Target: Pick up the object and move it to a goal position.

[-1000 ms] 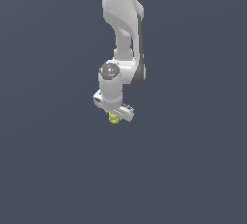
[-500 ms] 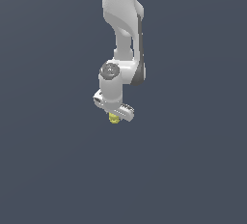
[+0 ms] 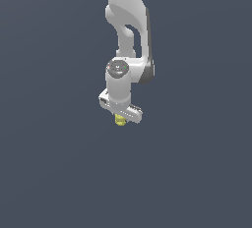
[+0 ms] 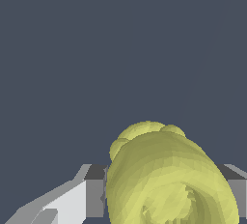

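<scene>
In the wrist view the yellow lumpy object (image 4: pixel 169 179) fills the lower middle of the frame, pressed between the two grey-tipped fingers (image 4: pixel 94 191) of the claw (image 4: pixel 166 189), which is clamped on it from both sides. In the exterior view the same object (image 3: pixel 120 120) shows as a small yellow knob just under the white claw (image 3: pixel 121 116) near the middle of the frame, with the white arm (image 3: pixel 127 30) rising from there to the top edge against a plain dark blue-grey background. No writing or label can be read anywhere.
</scene>
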`<state>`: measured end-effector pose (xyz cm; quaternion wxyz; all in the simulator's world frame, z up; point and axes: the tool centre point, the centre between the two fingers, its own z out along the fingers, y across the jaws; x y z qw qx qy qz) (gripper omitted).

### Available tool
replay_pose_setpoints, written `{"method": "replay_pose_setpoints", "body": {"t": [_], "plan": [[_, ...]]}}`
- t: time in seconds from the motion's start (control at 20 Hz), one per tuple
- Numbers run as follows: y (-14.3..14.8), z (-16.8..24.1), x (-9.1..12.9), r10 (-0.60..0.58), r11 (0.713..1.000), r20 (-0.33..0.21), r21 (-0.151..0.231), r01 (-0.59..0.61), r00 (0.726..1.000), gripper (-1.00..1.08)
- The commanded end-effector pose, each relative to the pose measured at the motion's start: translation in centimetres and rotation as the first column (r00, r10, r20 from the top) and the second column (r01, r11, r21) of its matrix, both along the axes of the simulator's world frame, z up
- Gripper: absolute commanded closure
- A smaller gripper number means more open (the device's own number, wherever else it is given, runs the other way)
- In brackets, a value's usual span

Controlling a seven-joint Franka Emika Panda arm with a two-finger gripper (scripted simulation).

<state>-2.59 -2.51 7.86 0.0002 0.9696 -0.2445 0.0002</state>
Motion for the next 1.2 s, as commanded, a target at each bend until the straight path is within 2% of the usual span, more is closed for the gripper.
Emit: {"method": "replay_pose_setpoints", "body": {"t": [0.0,0.75,1.15], "plan": [[1.1,1.4,0.7,0.001,1.000,0.001,0.000,-0.001,1.000,1.08],[10.1,12.4,6.8,0.000,1.000,0.000,-0.001,0.000,1.000,1.08],[13.9,17.1,9.5,0.000,1.000,0.000,-0.001,0.000,1.000,1.08]]}}
